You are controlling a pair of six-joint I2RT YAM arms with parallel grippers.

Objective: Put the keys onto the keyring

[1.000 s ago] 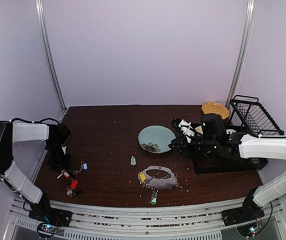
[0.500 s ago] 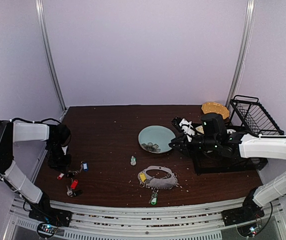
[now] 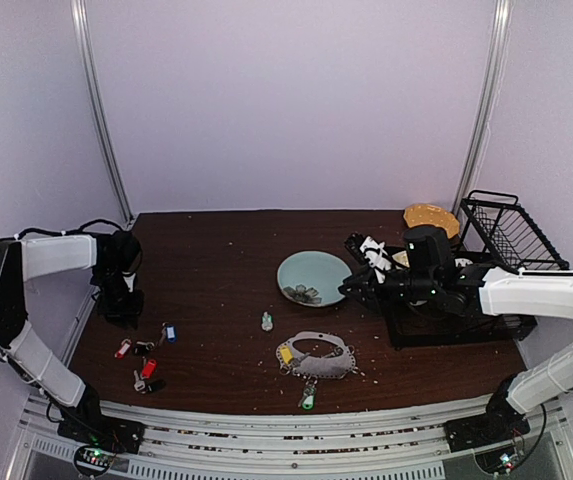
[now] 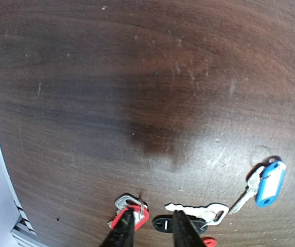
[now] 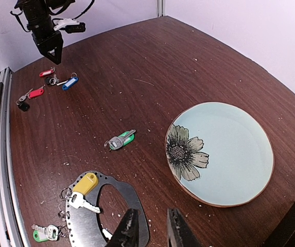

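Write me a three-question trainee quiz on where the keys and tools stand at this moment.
1. True or false: the blue-tagged key lies inside the plate.
2. Which tag colour is on the key lying against the keyring? A red, B yellow, C blue.
3. What does the left tool hold?

Key:
1. False; it lies on the table, far from the plate.
2. B.
3. Nothing; its fingers stand apart above the table.
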